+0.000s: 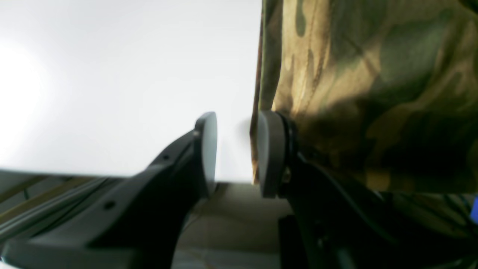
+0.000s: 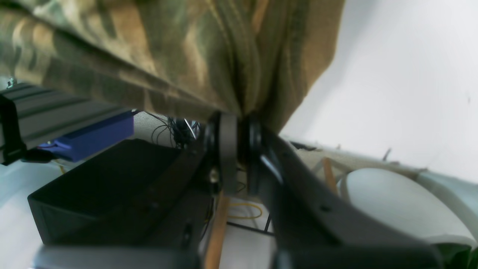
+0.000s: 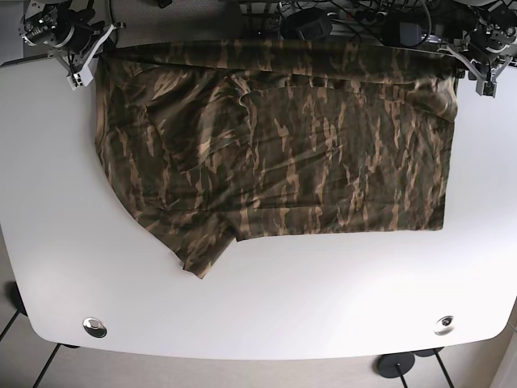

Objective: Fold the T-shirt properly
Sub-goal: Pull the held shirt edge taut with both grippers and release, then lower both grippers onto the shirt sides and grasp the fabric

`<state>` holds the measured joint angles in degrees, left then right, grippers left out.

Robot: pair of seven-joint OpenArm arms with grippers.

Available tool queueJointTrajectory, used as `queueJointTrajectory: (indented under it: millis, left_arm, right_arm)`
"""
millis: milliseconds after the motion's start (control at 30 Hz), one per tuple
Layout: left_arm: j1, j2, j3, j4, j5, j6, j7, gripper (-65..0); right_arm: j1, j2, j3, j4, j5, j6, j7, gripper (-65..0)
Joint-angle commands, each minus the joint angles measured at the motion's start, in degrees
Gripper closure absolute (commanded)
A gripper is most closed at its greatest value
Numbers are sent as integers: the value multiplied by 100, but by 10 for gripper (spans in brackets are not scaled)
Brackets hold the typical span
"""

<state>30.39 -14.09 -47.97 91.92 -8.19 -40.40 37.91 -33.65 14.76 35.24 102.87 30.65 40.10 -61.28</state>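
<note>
The camouflage T-shirt (image 3: 275,153) lies spread on the white table (image 3: 266,307), its far edge along the table's back edge and one sleeve pointing to the front left. My right gripper (image 2: 241,149) is shut on a bunched fold of the T-shirt (image 2: 209,56) at the back left corner (image 3: 81,69). My left gripper (image 1: 239,153) is only partly open at the back right corner (image 3: 478,73). One of its pads (image 1: 270,153) rests against the edge of the T-shirt (image 1: 373,74); white table shows between the pads.
Cables and dark gear (image 3: 347,20) lie behind the table's back edge. A black box (image 2: 112,186) and a blue item (image 2: 93,138) sit below the right gripper. Metal discs (image 3: 94,326) (image 3: 443,325) mark the front corners.
</note>
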Motion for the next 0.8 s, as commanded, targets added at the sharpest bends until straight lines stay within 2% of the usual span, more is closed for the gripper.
queueJointTrajectory:
  millis: [33, 100, 200, 267, 300, 367, 400, 500, 567, 667, 800]
  left_arm:
    - [25, -90, -61, 421, 41, 40, 240, -165]
    - [-11, -90, -69, 958, 32, 40, 495, -165]
    - [-19, -90, -17, 1511, 32, 40, 539, -167]
    - [-99, -81, 1, 1758, 32, 40, 547, -196]
    - [-222, -73, 27, 1828, 32, 40, 591, -242]
    - [-503, -73, 27, 1872, 32, 40, 1005, -343]
    - [-714, -81, 18, 1872, 32, 40, 1207, -368]
    - [-1259, -81, 159, 1872, 49, 40, 1426, -346]
    - [-1382, -73, 537, 1872, 76, 40, 1426, -335]
    - [-1364, -73, 1065, 1872, 84, 40, 1426, -296]
    - [-1347, -64, 1311, 1731, 120, 40, 1426, -276]
  right_arm:
    - [-33, 110, 137, 126, 16, -10, 40, -59]
    - [20, 58, 621, 364, -19, -10, 40, -206]
    - [29, 58, 849, 794, 33, -10, 40, -455]
    - [117, 58, 990, 1005, 139, -10, 40, -541]
    - [169, 66, 1051, 1014, 271, -10, 31, -547]
    - [310, 119, 1043, 997, 508, -10, 22, -545]
    - [442, 119, 1016, 988, 499, -10, 22, -545]
    - [925, 110, 594, 882, 482, -10, 13, -545]
    - [1321, 110, 40, 715, 464, -10, 13, -545]
    - [2103, 66, -900, 320, -37, -10, 13, -545]
    - [3070, -65, -1727, -357, -784, -10, 48, -545]
